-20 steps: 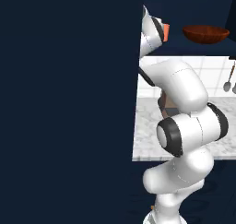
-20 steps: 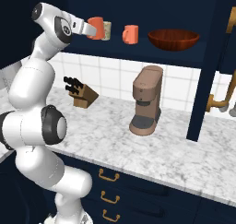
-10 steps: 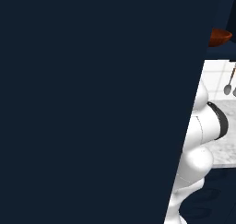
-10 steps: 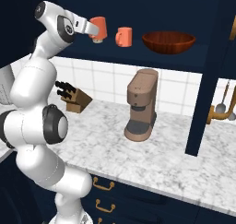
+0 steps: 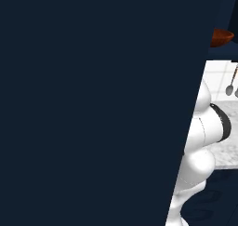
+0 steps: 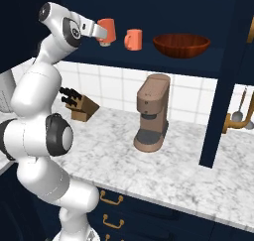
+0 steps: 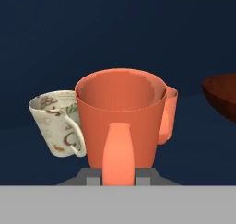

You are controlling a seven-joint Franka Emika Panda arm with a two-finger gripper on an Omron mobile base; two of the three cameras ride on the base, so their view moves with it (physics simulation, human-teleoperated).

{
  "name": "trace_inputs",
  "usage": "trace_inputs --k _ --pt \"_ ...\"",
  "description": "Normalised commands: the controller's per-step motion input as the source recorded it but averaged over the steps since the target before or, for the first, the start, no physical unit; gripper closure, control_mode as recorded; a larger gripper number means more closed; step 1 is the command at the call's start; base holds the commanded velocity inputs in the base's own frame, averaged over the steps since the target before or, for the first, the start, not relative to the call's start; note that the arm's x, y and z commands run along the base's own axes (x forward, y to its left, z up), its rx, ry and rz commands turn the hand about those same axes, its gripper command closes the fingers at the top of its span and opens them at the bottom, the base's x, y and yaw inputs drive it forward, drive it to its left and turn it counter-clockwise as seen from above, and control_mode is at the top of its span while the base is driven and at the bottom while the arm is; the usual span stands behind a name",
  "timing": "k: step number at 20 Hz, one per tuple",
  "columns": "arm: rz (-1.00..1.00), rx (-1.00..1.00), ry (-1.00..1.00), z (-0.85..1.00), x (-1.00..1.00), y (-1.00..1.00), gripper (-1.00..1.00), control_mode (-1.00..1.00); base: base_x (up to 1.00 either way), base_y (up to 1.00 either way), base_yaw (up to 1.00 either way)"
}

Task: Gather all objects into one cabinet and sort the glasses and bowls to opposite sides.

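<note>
Jaws look clamped on the orange-red mug (image 7: 120,119), handle facing the camera in the hand view, so the gripper (image 6: 102,34) is carrying it at cabinet-shelf (image 6: 149,66) height. In the right base view it sits at the left end of the open cabinet, near a second orange cup (image 6: 133,39), and the bowl (image 6: 181,44) is already parked well off to the right on the same shelf. There's also a patterned white mug (image 7: 57,123) just behind the held one on its left, looks very close, can't tell if they're touching. My take: set this one down on the left side, keep it upright, lower it straight and slow so it doesn't bump the white mug or the other cup, and only let go once the base is flat on the shelf. Leave the bowl's side alone.
</note>
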Motion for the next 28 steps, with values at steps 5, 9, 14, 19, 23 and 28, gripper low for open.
trace_inputs --k 5,9,14,19,23,28 --pt "0.00 0.00 0.00 -0.10 0.00 0.01 1.00 -1.00 0.00 0.00 0.00" --pt "0.01 0.00 -0.03 -0.31 -0.13 0.00 1.00 -1.00 0.00 0.00 0.00" --pt "0.02 0.00 -0.11 -0.24 -0.06 0.03 1.00 -1.00 0.00 0.00 0.00" --pt "0.00 0.00 -0.10 -0.02 0.26 0.15 1.00 -1.00 0.00 0.00 0.00" --pt "0.00 0.00 -0.02 -0.01 0.29 0.12 1.00 -1.00 0.00 0.00 0.00" --pt "0.00 0.00 0.05 0.00 0.20 0.04 1.00 -1.00 0.00 0.00 0.00"
